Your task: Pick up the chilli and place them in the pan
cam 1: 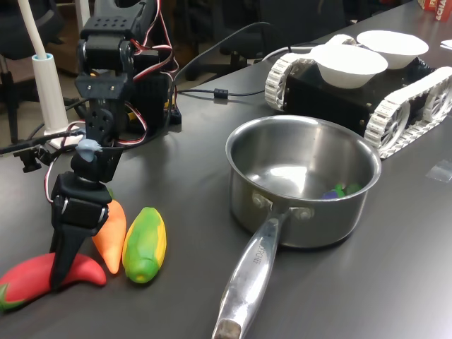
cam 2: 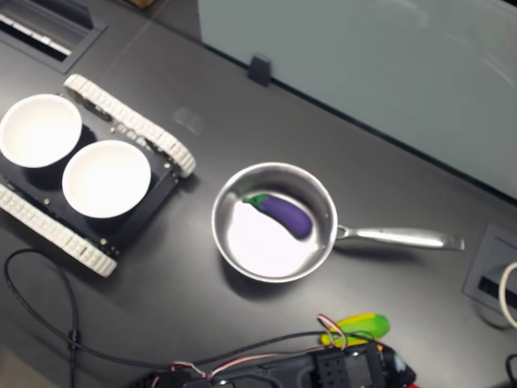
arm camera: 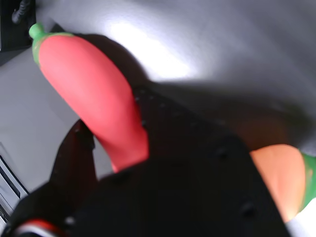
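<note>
In the wrist view, the gripper (arm camera: 123,163) was closing around the chilli (arm camera: 94,94). In the first exterior view, the chilli (cam 1: 39,275) lay at lower left beside a carrot (cam 1: 109,236). In the second exterior view, the pan (cam 2: 242,259), mid-frame, held an eggplant (cam 2: 284,213)

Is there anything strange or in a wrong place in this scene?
Yes, one thing: the pan already holds a purple toy eggplant, seen in the second exterior view, although the task concerns only the chilli. Also, two white bowls sit on top of a small tracked vehicle. Nothing looks spilled or damaged.
</note>
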Available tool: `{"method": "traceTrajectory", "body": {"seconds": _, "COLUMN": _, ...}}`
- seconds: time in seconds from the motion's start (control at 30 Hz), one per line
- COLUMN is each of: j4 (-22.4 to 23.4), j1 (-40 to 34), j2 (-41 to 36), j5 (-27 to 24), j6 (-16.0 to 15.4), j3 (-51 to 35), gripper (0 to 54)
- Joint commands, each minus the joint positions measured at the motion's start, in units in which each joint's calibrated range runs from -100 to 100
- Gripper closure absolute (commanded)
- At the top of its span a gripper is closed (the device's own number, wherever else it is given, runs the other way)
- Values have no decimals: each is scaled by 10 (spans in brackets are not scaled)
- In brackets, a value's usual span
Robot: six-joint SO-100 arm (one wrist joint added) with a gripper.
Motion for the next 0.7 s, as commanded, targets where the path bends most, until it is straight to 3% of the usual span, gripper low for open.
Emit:
{"method": "traceTrajectory", "body": {"seconds": 0.0, "j4": -9, "j1": 7, "j2": -8, "j5": 7, "j6": 15, "j3": 22, "gripper": 443}}
{"method": "traceTrajectory", "body": {"seconds": 0.27, "j4": -10, "j1": 8, "j2": -12, "j5": 6, "j6": 14, "j3": 25, "gripper": 536}}
{"method": "traceTrajectory", "body": {"seconds": 0.43, "j4": -11, "j1": 13, "j2": -23, "j5": -2, "j6": 7, "j3": 32, "gripper": 536}}
{"method": "traceTrajectory", "body": {"seconds": 0.67, "j4": -9, "j1": 32, "j2": -62, "j5": 0, "j6": -45, "j3": 57, "gripper": 536}}
